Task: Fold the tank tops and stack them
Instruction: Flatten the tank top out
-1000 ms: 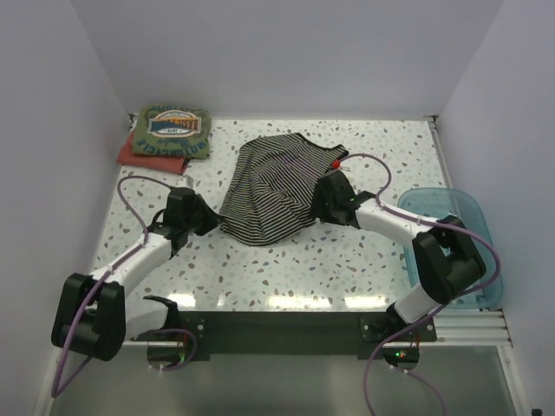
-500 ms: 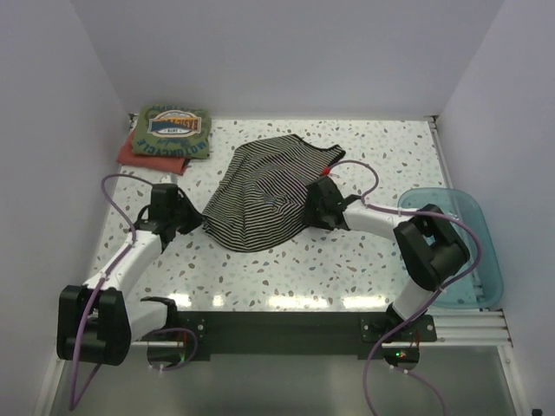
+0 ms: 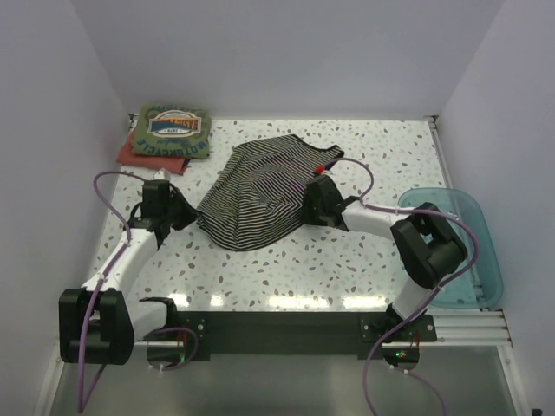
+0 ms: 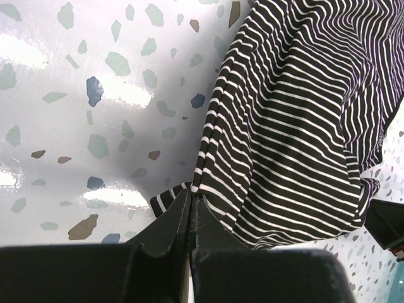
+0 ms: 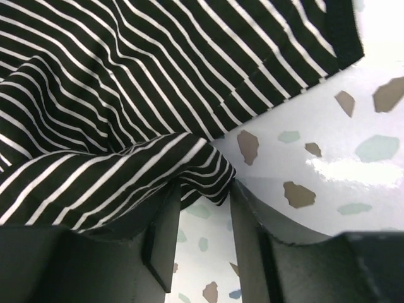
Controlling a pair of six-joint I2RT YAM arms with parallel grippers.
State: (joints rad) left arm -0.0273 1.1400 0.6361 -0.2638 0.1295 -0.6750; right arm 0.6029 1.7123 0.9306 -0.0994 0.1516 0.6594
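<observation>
While left fingers (image 4: 165, 235) clamp the striped top (image 4: 297, 126), right fingers (image 5: 163, 235) gape around its fold.

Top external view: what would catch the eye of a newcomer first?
The black-and-white striped tank top lies crumpled at the centre of the table, the left gripper shut on its left corner and the right gripper open around its right edge. A folded olive green top sits in the far left corner.

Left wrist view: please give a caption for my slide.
Left gripper shut on an edge of the striped tank top, speckled table below.
</observation>
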